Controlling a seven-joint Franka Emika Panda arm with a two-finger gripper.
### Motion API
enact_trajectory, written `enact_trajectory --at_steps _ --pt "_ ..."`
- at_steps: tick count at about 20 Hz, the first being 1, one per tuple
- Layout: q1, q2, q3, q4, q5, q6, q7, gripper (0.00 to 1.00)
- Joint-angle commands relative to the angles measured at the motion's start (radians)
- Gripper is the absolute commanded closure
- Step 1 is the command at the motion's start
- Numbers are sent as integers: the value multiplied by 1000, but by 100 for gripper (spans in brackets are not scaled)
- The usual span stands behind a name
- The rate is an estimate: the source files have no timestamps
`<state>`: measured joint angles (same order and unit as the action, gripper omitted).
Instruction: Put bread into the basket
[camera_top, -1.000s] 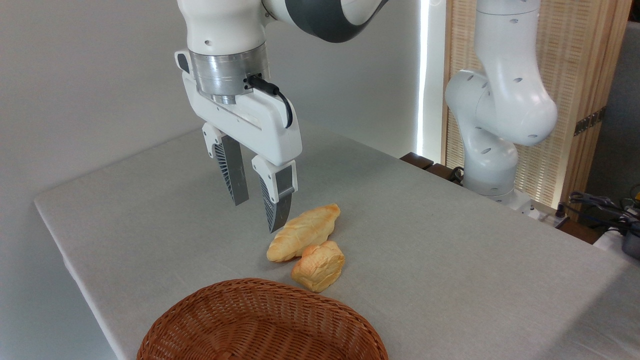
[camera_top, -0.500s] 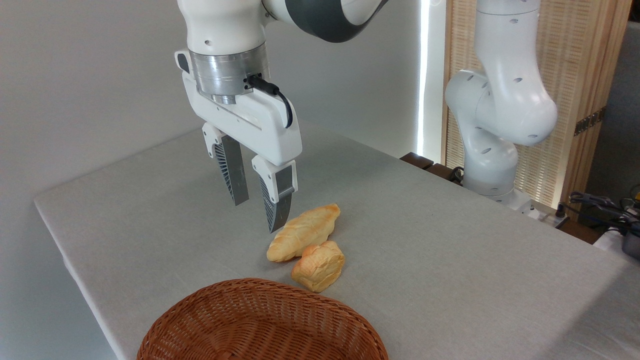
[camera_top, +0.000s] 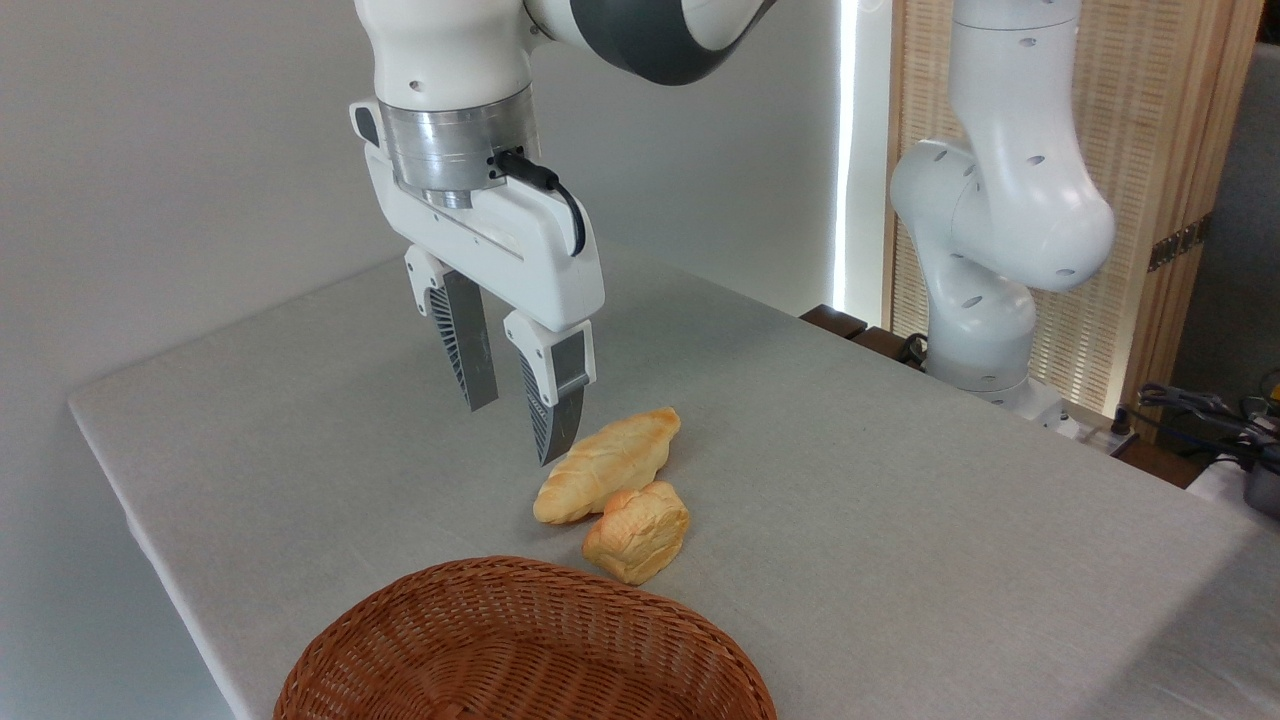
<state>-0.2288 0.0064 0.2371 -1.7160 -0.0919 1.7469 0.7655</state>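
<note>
A robot gripper (camera_top: 512, 432) hangs above a grey table (camera_top: 900, 500), fingers spread and empty. The short bread (camera_top: 638, 532) lies on the table, touching a longer loaf (camera_top: 606, 465), just behind the wicker basket (camera_top: 520, 650).

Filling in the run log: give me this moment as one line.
gripper: open, empty, above table left of loaf | bread: on table, touching long loaf | basket: empty | phase: pre-grasp
</note>
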Motion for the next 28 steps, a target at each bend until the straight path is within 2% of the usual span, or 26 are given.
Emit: enact_trajectory --at_steps 1,14,16,18,25,28 --pt "-10 -9 10 -8 1 -1 -2 0" --pt "-6 6 13 -39 3 -1 1 0" --pt "-1 6 25 -69 29 5 1 0" --pt "-1 -3 24 -111 44 38 1 0" --pt "-3 -23 24 -267 44 183 1 0" --pt "-3 -26 24 -303 44 207 3 0"
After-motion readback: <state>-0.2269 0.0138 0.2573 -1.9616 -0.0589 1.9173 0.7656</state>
